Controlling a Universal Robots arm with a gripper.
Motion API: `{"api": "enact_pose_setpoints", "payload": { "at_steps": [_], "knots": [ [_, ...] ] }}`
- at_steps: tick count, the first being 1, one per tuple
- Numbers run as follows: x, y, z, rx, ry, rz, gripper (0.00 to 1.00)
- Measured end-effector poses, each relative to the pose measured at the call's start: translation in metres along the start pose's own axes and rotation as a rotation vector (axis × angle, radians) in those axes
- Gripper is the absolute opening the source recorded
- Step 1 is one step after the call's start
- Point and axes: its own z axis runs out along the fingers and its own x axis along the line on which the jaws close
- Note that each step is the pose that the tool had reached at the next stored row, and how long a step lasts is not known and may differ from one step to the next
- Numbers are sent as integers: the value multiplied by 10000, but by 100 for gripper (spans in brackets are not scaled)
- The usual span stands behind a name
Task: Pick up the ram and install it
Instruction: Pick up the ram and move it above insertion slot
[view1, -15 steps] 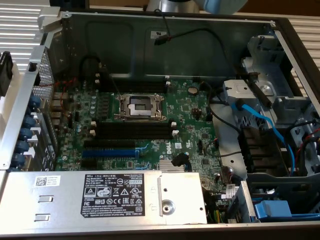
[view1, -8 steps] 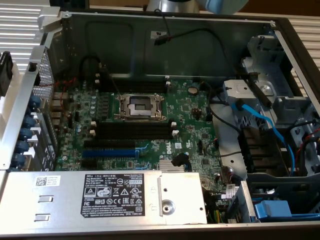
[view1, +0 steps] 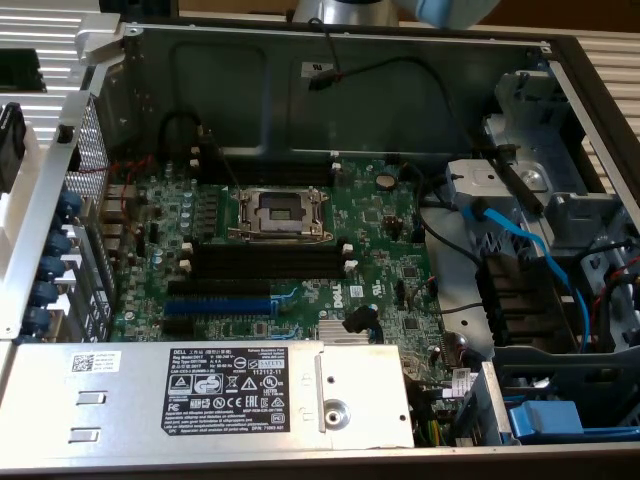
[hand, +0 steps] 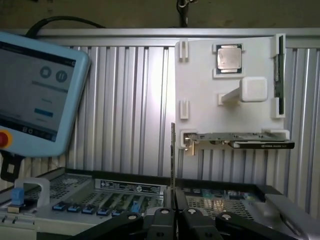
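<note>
The case (view1: 350, 60) lies open on a ribbed metal worktop (hand: 125, 100). A green motherboard (view1: 380, 250) covers the case floor, and a silver power supply (view1: 370, 400) sits along the case's near edge. A pendant (hand: 35, 90) with a lit screen stands outside the case. Beyond the case, a white holder (hand: 200, 75) rests on the worktop and carries a processor (hand: 229, 57) and a graphics card (hand: 260, 145). Inside the case, a socket (view1: 280, 212) sits mid-board, and black slots (view1: 265, 262) with white end clips lie bare just beside it. The gripper (hand: 174, 205) is outside the case, its fingers clamped together on the ram (hand: 173, 155). The ram stands upright and edge-on above the fingers.
</note>
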Motion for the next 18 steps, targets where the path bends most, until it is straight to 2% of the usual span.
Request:
{"api": "enact_pose_setpoints", "payload": {
  "at_steps": [3,6,18],
  "knots": [
    [5,-136,-9,0,-1,-1,12],
    [15,-367,-24,0,0,-1,12],
    [35,-897,-52,-13,-1,-2,12]
  ]
}}
